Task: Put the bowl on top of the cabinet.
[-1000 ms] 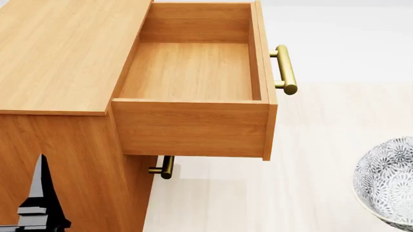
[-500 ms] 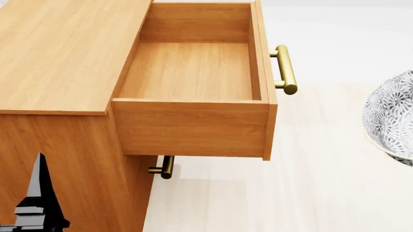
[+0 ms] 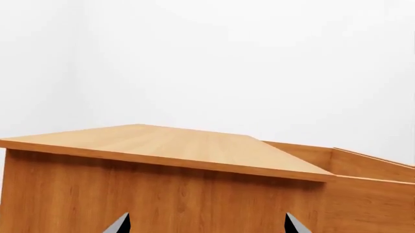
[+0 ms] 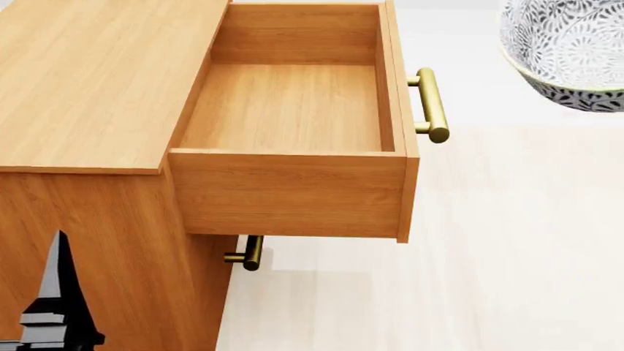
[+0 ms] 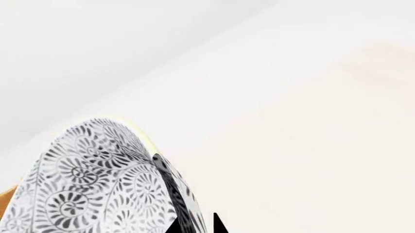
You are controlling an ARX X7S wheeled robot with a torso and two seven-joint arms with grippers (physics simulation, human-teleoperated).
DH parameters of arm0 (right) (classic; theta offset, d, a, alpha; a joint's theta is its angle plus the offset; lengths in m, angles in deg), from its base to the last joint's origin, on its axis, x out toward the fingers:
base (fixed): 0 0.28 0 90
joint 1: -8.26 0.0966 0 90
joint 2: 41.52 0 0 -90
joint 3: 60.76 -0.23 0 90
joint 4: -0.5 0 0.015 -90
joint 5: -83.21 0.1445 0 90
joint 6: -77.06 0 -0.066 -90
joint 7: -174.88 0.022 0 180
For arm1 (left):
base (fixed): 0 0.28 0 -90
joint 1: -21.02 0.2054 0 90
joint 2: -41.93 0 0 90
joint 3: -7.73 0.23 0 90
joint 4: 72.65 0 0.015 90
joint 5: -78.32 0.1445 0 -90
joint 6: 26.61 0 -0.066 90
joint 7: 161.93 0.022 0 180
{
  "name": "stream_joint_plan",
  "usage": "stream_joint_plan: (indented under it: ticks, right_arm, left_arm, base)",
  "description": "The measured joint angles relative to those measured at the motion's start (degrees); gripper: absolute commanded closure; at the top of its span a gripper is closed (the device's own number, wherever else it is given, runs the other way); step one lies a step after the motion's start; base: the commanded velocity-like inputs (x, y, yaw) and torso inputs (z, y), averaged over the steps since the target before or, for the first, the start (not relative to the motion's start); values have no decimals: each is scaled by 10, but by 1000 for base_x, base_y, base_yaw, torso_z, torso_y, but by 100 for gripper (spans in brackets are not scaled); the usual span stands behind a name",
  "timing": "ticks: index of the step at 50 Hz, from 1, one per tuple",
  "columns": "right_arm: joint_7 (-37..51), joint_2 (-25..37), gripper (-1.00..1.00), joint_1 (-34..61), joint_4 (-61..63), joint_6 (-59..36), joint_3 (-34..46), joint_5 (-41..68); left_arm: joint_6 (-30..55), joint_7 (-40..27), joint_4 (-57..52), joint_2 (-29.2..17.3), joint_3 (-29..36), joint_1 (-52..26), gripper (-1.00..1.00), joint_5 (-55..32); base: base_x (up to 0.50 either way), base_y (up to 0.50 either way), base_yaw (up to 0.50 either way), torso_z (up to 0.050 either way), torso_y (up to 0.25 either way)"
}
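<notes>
At lower left of the head view our left gripper (image 4: 57, 307) sits low against the cabinet (image 4: 88, 80) side, fingertips apart. Past the open drawer (image 4: 288, 110) and its brass handle (image 4: 432, 104), bare tabletop (image 4: 487, 256) spreads right. At upper right our right gripper (image 5: 194, 224) pinches the bowl (image 4: 565, 47) rim, airborne beside the drawer.
</notes>
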Motion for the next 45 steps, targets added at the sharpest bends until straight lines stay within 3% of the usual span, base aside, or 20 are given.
stream_joint_plan:
  ticks: [8,15,34,45]
  right_arm:
    - [-51,-41,100,87,-129,40,19,-21]
    - [-74,-80,100,131,-203,69,-10,-50]
    - [-117,-208,100,196,-256,68,-258,-315]
    - [-135,-276,100,207,-256,69,-362,-396]
  left_arm:
    - [0,-1,-1,-1,2,0,-100,1]
    - [1,-2,0,-3,3,0,-100,1]
    - [-3,-2,2,-6,0,0,-100,-9]
    - [-1,-5,-2,-9,-2,0,-100,-14]
  base:
    - [0,0,0,0,0]
    - [0,0,0,0,0]
    - [0,0,0,0,0]
    - [0,0,0,0,0]
